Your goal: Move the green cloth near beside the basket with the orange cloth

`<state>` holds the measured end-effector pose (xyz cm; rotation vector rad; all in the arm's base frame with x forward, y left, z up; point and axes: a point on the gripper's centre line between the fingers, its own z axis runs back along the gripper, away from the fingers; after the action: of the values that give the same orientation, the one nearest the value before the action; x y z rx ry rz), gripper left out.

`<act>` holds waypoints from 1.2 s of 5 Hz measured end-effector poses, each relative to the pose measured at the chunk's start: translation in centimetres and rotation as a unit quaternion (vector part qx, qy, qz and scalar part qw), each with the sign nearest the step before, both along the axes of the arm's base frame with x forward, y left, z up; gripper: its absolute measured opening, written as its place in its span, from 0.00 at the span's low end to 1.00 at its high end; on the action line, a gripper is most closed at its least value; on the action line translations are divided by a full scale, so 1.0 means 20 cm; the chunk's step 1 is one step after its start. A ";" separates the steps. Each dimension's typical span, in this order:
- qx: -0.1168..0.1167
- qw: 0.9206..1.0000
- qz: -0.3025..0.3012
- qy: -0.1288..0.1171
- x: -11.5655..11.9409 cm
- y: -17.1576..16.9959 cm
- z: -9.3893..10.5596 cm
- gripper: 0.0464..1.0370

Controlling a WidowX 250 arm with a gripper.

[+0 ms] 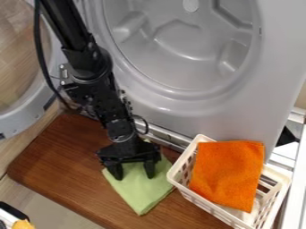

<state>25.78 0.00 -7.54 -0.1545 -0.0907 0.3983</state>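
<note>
One gripper [133, 172] over one green cloth [142, 191] beside one basket [202, 205].

A grey laundry machine [278, 58] stands beside a brown wooden board [62, 154].

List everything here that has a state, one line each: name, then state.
Gripper: fingers apart, at the green cloth.
Green cloth: spread on the board, close to the basket.
Basket: upright, holding the orange cloth.
Orange cloth: lying over the basket's top, reaching its far rim.
Round door: swung open.
</note>
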 end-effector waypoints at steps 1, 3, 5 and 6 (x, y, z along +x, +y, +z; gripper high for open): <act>-0.001 1.000 -0.004 0.000 0.00 0.00 0.00 0.96; 0.000 0.999 -0.018 -0.028 0.06 -0.01 0.11 0.96; 0.006 0.998 -0.031 -0.053 0.03 -0.04 0.27 0.96; 0.021 0.997 -0.021 -0.068 -0.02 -0.02 0.39 0.96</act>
<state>25.38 -0.33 0.21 -0.1409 -0.2288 0.3441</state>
